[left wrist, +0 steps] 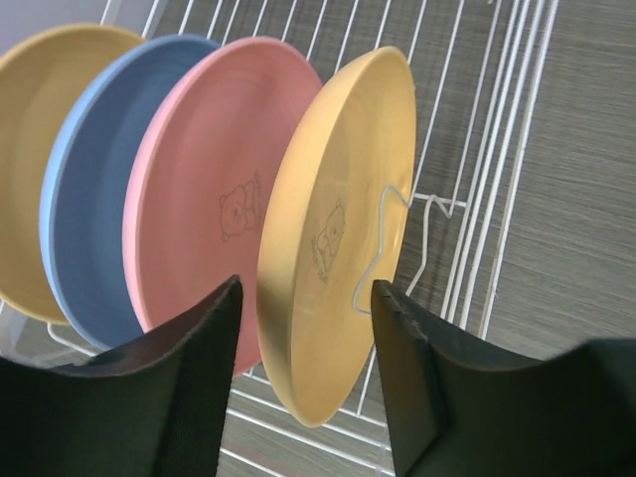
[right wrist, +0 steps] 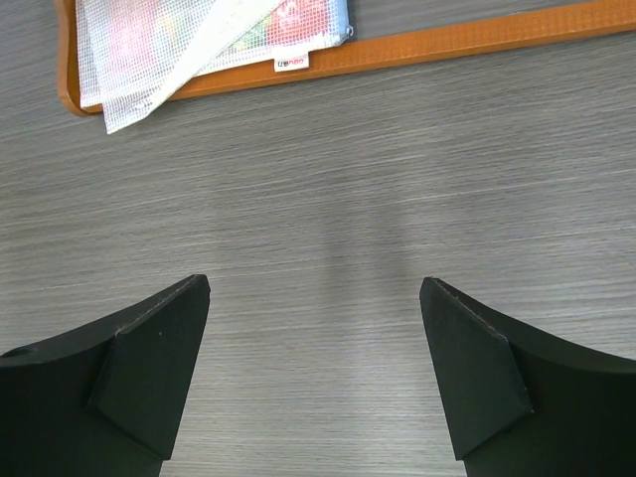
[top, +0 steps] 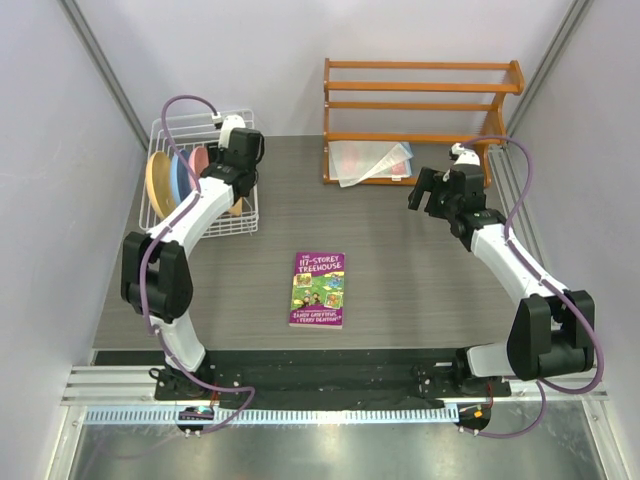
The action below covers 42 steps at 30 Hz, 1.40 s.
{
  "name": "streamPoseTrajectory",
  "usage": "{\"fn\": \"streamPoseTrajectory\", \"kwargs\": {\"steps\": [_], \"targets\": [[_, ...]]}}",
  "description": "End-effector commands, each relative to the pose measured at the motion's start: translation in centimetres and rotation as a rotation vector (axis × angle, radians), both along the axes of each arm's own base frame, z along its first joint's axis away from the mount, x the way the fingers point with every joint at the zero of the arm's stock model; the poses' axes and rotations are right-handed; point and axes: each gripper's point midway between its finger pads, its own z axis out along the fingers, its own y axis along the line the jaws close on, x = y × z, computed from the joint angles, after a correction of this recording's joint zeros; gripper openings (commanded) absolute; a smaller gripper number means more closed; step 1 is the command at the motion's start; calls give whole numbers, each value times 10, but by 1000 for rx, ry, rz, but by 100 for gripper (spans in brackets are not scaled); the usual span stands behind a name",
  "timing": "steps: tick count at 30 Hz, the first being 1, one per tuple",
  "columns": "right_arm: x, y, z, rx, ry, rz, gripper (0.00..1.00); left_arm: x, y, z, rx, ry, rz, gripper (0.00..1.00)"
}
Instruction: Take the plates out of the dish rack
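At the bench's far-left corner, the left gripper (left wrist: pixel 306 288) hangs over the white wire dish rack (top: pixel 228 226), jaws spread either side of a yellow-orange round plastic plate (left wrist: pixel 338 229).
A pink plate (left wrist: pixel 199 199), a light blue plate (left wrist: pixel 94 199) and a second yellow-orange plate (left wrist: pixel 30 149) stand on edge to the left of it in the rack. Near the far-right corner, the right gripper (right wrist: pixel 314 283) hovers wide open above the grey wood-grain bench (top: pixel 400 280), near the orange wooden slatted shelf (top: pixel 420 90).

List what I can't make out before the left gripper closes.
Top view: the left arm and gripper cover most of the near yellow plate.
Left wrist: the left edge cuts off the far yellow plate; the fingers hide the lower rim of the pink plate.
Right wrist: the top edge cuts off the mesh pouch.
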Motion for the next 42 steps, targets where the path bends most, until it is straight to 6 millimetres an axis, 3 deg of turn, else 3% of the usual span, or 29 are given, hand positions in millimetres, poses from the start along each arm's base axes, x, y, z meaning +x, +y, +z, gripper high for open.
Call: {"fn": "streamPoseTrajectory", "kwargs": {"steps": [1, 3, 6, 12, 18, 27, 35, 42], "targets": [[6, -2, 3, -10, -25, -5, 93, 3, 9, 21, 18, -84, 83, 47], [6, -1, 3, -11, -25, -3, 93, 2, 12, 20, 27, -77, 93, 46], [6, -1, 0, -10, -16, -5, 93, 0, 15, 18, 37, -73, 112, 35], [9, 3, -9, 5, 9, 6, 93, -1, 17, 17, 54, -69, 122, 0], [10, 5, -13, 15, 18, 12, 92, -6, 19, 27, 65, -87, 129, 0], [10, 6, -13, 24, 20, 10, 92, -17, 18, 89, 176, -175, 156, 0], [10, 6, -12, 26, 17, 9, 92, -35, 13, 117, 332, -200, 231, 0], [6, 14, -10, 52, 16, 49, 92, -46, 10, 143, 313, -256, 219, 0]]}}
